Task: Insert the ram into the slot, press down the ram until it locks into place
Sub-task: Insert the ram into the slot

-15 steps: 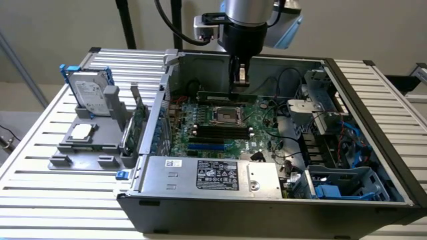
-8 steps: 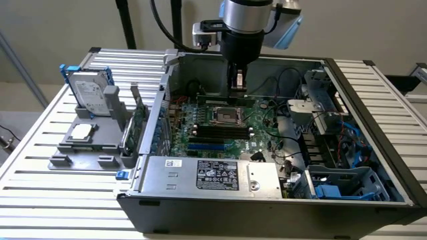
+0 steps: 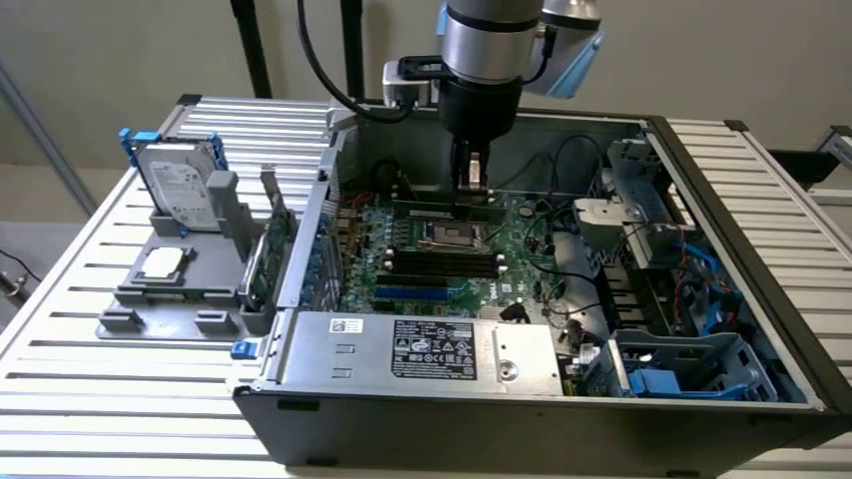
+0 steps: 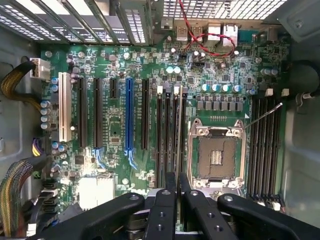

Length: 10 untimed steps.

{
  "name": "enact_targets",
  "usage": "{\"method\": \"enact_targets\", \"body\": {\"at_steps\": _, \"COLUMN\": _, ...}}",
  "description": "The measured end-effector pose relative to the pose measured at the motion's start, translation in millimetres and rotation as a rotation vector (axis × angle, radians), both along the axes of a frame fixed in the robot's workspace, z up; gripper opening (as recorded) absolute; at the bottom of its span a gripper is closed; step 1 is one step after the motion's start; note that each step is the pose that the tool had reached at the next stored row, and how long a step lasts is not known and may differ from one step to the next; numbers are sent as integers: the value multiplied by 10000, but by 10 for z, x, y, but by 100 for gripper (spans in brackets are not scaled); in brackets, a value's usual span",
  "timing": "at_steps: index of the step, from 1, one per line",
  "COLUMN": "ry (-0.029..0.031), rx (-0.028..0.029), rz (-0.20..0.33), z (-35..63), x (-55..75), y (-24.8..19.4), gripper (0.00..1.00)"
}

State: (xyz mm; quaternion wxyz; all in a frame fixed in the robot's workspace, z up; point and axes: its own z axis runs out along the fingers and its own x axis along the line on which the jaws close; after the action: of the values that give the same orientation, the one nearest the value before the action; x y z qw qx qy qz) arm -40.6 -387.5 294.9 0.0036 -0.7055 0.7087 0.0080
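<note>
Green ram [image 3: 446, 212], pinched edge-on in the hand [image 3: 470, 185], hangs above the slot [image 4: 168, 140]; any sideways offset risks jamming against neighbouring sockets [image 4: 160, 140].

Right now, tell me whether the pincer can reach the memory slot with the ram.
Probably yes. The pincer grips the ram just above the slot beside the CPU socket. The case is open on top, and nothing lies across the slot.
</note>
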Motion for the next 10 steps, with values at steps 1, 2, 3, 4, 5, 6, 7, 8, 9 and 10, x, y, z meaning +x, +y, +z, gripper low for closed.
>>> {"method": "enact_targets", "body": {"at_steps": 1, "ry": 0, "rx": -11, "rz": -7, "z": -19, "x": -1, "y": 0, "gripper": 13}}
{"method": "enact_targets", "body": {"at_steps": 2, "ry": 0, "rx": -21, "rz": -15, "z": -36, "x": -2, "y": 0, "gripper": 13}}
{"method": "enact_targets", "body": {"at_steps": 3, "ry": 0, "rx": -31, "rz": -22, "z": -55, "x": -2, "y": 0, "gripper": 13}}
{"method": "enact_targets", "body": {"at_steps": 4, "ry": 0, "rx": -42, "rz": -29, "z": -73, "x": -3, "y": 0, "gripper": 13}}
{"method": "enact_targets", "body": {"at_steps": 5, "ry": 1, "rx": -51, "rz": -33, "z": -90, "x": -3, "y": 0, "gripper": 13}}
{"method": "enact_targets", "body": {"at_steps": 6, "ry": 0, "rx": -58, "rz": -38, "z": -110, "x": -4, "y": 0, "gripper": 13}}
{"method": "enact_targets", "body": {"at_steps": 7, "ry": 0, "rx": -66, "rz": -47, "z": -128, "x": -7, "y": 0, "gripper": 13}}
{"method": "enact_targets", "body": {"at_steps": 8, "ry": 0, "rx": -77, "rz": -57, "z": -146, "x": -12, "y": 0, "gripper": 13}}
{"method": "enact_targets", "body": {"at_steps": 9, "ry": 1, "rx": -88, "rz": -64, "z": -164, "x": -18, "y": 0, "gripper": 13}}
{"method": "enact_targets", "body": {"at_steps": 10, "ry": 0, "rx": -97, "rz": -71, "z": -182, "x": -23, "y": 0, "gripper": 13}}
